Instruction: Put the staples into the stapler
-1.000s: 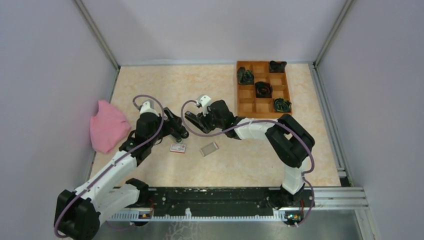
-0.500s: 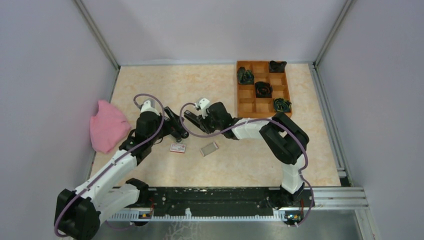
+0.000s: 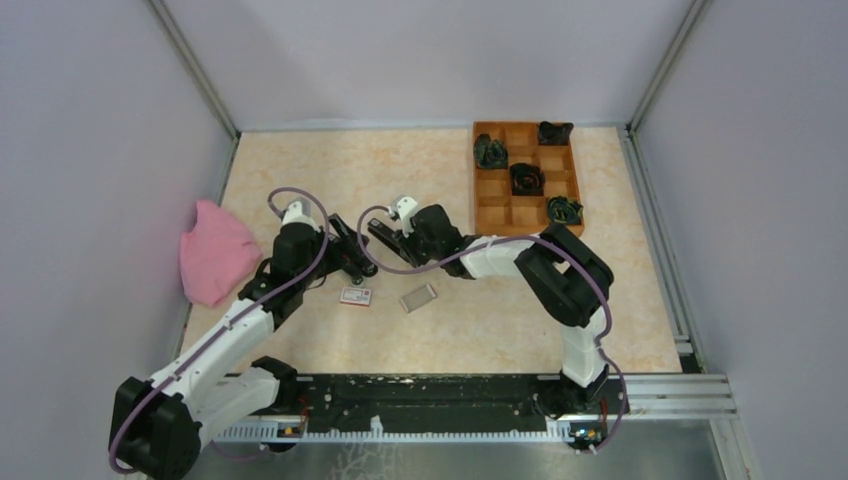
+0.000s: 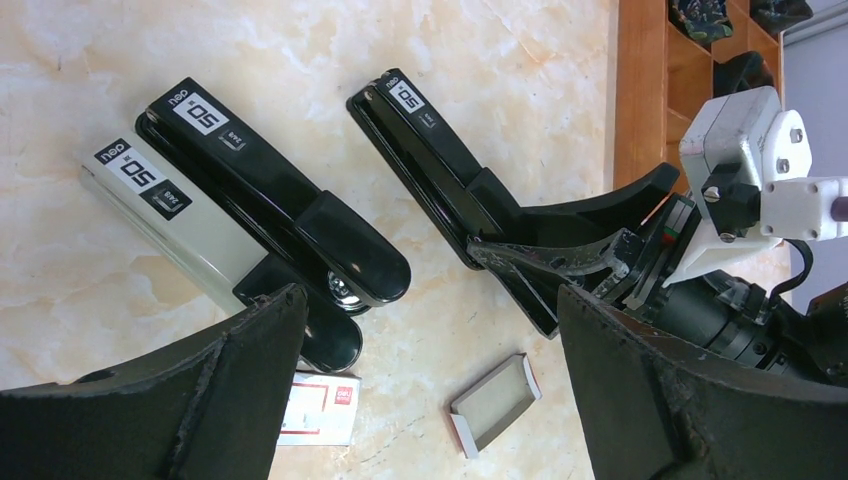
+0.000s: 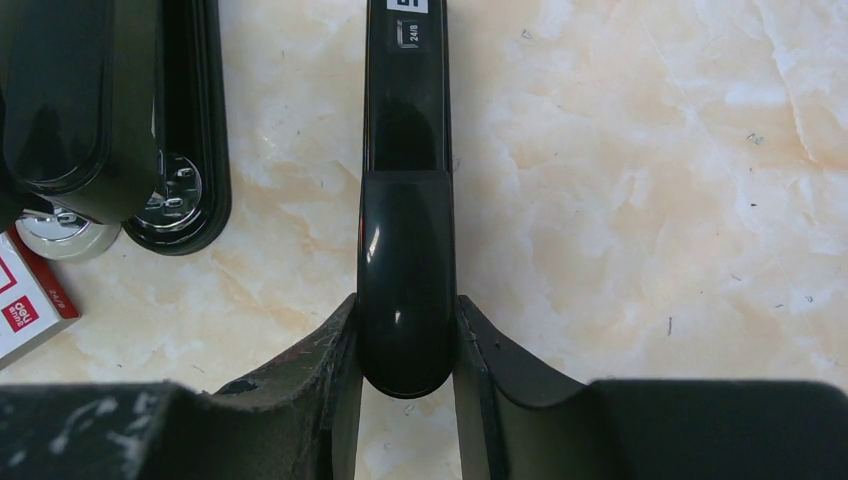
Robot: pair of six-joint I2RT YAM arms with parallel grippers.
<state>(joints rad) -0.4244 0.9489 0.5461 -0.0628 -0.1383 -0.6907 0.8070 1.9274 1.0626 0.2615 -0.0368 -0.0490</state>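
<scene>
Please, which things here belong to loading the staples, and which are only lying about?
For the job: black stapler, gripped by the right pincer; white-and-red box.

Lying about: second black stapler; grey stapler; empty grey box tray; pink cloth; wooden tray holding dark items.

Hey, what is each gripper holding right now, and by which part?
The right gripper is shut on the black stapler, pinching the sides of its rounded end, away from the label. The left gripper is open and holds nothing.
</scene>
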